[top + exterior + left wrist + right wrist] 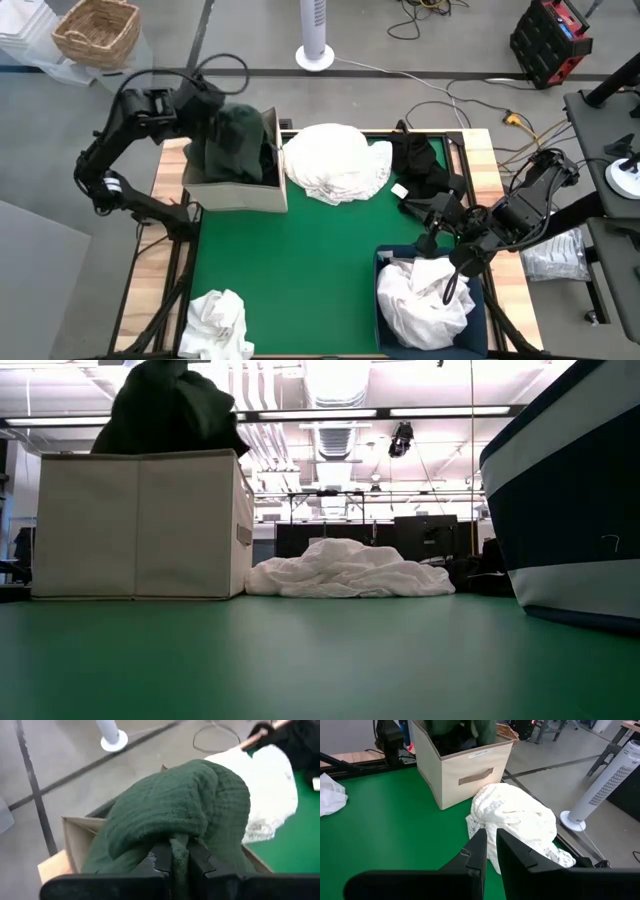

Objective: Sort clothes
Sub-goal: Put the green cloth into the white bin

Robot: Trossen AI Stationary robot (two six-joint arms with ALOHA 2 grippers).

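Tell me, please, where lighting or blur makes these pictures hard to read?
Low view: bright ceiling lights leave the green garment atop the box nearly a silhouette, and the blue bin looms close and soft. Left wrist view: the left gripper shut on the garment is sharp, the floor behind blurred. High view: evenly lit, and the right gripper just behind the bin reads dark.

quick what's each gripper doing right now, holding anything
Left gripper: shut on the dark green garment, above the beige box.
Right gripper: nearly shut, holding nothing, just behind the navy bin.
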